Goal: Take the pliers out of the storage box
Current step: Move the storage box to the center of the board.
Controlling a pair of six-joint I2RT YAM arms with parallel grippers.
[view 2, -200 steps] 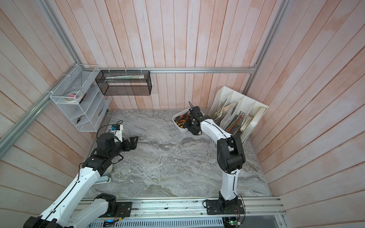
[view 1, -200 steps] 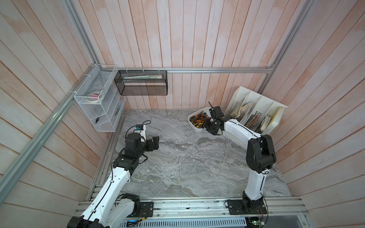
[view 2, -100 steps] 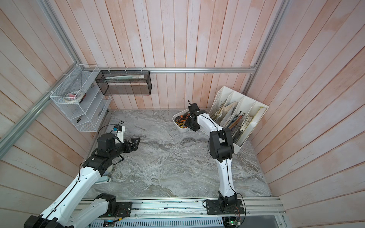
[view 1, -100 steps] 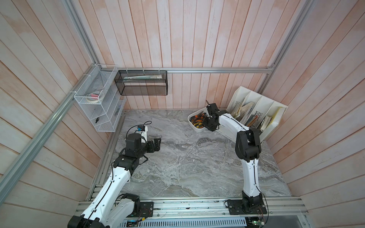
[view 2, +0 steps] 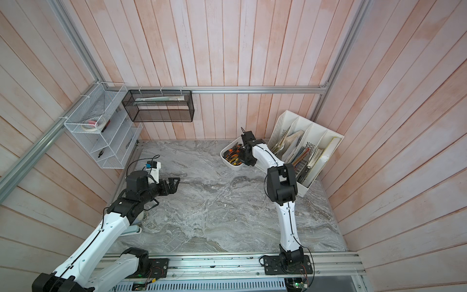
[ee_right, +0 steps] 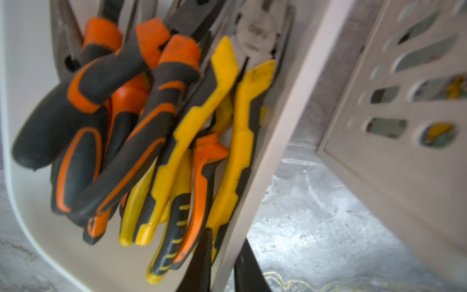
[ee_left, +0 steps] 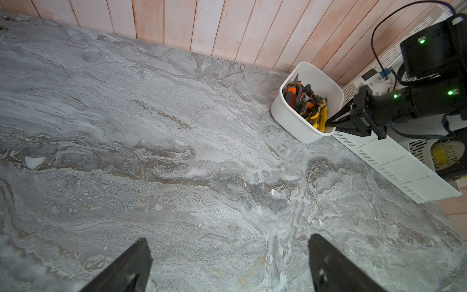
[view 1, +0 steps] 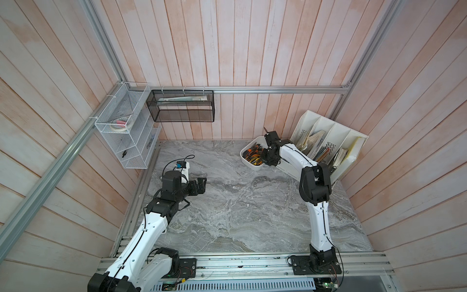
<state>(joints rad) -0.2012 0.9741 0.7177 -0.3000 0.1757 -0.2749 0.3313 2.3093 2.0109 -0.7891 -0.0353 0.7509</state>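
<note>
Two fingers on the rim, none on a tool

Look where the right gripper (ee_right: 226, 237) is biting: one finger inside the storage box (ee_left: 290, 118), one outside, pinched on the box wall that faces the file organizer (ee_left: 394, 161). There's no tool between them. Every one of the pliers (ee_right: 156, 131) I can see lies heaped inside the box, orange handles and yellow handles crossed over one another.

That tangle is my guess at the reason for this hold. Picking out a single pair looks awkward, whereas a grip on the wall lets the arm drag or tip the whole box.

Meanwhile the left gripper (ee_left: 228, 239) hangs well apart from the box over the bare marble table (view 1: 240, 215), fingers spread wide and empty, perhaps ready to steady or receive. A pinch on a thin wall could slip, so watch the box.
</note>
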